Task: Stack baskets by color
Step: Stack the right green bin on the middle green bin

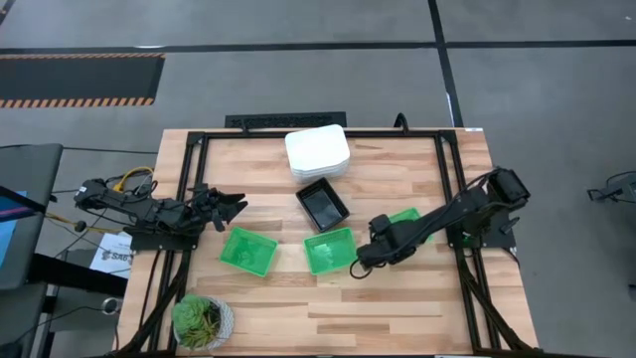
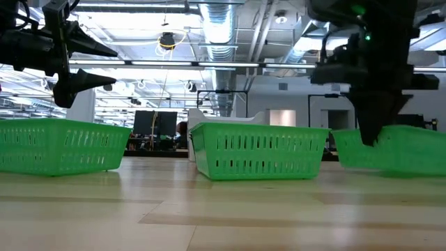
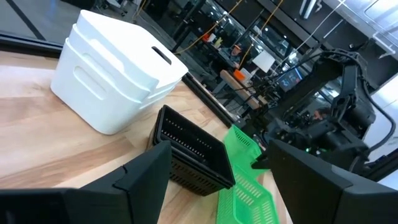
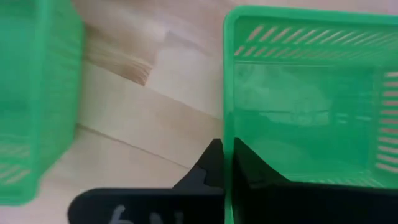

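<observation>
We see three translucent bright green baskets, slotted sides, rounded corners, in a loose row across the middle of the high view: left green basket (image 1: 248, 250), middle green basket (image 1: 329, 250), and right green basket (image 1: 407, 221), which lies mostly under the right arm. Just above the middle one sits the black basket (image 1: 322, 204), dark with slotted walls; how many are nested there we cannot tell. Above that, at the table's top edge, a stack of white baskets (image 1: 317, 152), smooth-walled.

Right gripper (image 4: 226, 163) is clamped on the side wall of the right green basket (image 4: 311, 93), one finger inside, one outside. The right wrist view and the low view show that pinch; in the high view the arm covers it. The middle green basket (image 4: 31, 99) is apart across bare wood.

The low view gives wall height and the slots of the middle green basket (image 2: 258, 150), and the right gripper (image 2: 376, 132) closed on the right green basket's rim.

Left gripper (image 1: 227, 207) hovers at centre left, above the left green basket, fingers spread, holding nothing. The left wrist view shows the white stack's handle cutout.

Potted plant (image 1: 202, 320) at lower left of the wooden table (image 1: 397, 308).
</observation>
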`<action>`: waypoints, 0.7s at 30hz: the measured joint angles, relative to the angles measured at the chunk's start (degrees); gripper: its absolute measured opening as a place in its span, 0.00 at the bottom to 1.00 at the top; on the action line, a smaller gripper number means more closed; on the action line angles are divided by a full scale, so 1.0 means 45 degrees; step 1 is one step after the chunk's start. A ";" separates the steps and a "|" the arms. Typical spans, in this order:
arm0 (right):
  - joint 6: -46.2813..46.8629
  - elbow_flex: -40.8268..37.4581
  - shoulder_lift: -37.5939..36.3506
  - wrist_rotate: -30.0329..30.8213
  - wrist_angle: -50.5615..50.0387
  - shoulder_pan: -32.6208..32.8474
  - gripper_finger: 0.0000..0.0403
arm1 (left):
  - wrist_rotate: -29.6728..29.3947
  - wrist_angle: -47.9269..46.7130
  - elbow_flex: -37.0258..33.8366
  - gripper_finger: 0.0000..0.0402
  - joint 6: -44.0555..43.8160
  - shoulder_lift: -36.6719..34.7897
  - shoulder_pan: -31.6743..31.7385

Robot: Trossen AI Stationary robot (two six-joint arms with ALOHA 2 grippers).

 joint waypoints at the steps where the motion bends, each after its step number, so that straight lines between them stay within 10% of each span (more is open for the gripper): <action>1: -0.0106 0.0046 -0.0164 0.0138 -0.0077 -0.0048 0.02 | 0.0000 0.0000 0.0000 0.64 -0.0001 0.0000 0.0001; 21: -0.2584 0.6618 -0.1320 0.0469 -0.2253 -0.0267 0.01 | 0.0005 0.0000 0.0000 0.64 -0.0061 0.0000 0.0001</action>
